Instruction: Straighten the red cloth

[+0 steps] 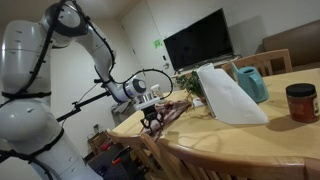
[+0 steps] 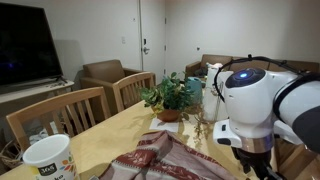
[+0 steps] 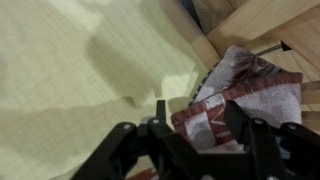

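Wrist view: my gripper (image 3: 197, 118) comes in from the bottom edge of the frame, dark fingers (image 3: 245, 135) spread well apart. Jaws released, nothing clamped. The red cloth (image 3: 250, 90) lies crumpled in the lower right, red and white with darker bands. One rumpled fold of it sits in the gap between my fingers. The rest runs up and right toward the table's edge. Bare yellow table (image 3: 70, 70) fills the left half of the frame.

In an exterior view, my gripper (image 1: 152, 124) hangs low at the near end of the table (image 1: 250, 140), left of center. The cloth (image 1: 172, 110) is bunched just to its right and touches it at the fingertips. Farther right on the table:
- a white sheet (image 1: 230, 95) standing up
- a teal jug (image 1: 252, 82) behind it
- a red jar (image 1: 300, 102) near the right edge
- a plant (image 1: 190, 82) behind the cloth

A dark TV (image 1: 200, 40) stands in front of the wall at upper center.

In an exterior view, my arm's white wrist (image 2: 250, 100) fills the right side. The cloth (image 2: 165, 160) lies in a heap at bottom center, below and left of the wrist. My fingertips are hidden at the lower right edge here. A white mug (image 2: 48, 160) stands at lower left, well apart from the cloth. The plant (image 2: 170, 95) is in mid-frame, behind the cloth.
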Motion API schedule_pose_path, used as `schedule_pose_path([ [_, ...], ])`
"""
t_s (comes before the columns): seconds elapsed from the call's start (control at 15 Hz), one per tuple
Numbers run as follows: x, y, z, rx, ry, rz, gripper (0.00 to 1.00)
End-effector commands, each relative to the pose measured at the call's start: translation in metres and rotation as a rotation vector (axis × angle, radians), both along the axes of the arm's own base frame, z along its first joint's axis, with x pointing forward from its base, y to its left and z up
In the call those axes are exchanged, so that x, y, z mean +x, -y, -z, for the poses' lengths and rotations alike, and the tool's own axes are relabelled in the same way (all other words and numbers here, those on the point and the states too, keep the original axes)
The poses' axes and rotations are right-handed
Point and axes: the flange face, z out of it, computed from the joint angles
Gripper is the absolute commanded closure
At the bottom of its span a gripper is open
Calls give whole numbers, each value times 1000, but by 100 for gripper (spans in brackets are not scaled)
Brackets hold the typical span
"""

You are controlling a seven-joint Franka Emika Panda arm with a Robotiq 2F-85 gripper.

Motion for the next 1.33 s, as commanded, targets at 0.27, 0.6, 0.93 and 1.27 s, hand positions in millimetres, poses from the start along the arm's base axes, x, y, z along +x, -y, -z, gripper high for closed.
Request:
schedule_pose_path([
  [0.27,20,-7,11,17,-21,-14,41],
  [0.6,23,-6,17,18,-29,-14,53],
  [0.93,24,-8,13,11,-23,-15,65],
  [1.27,25,-10,11,12,-18,-18,100],
])
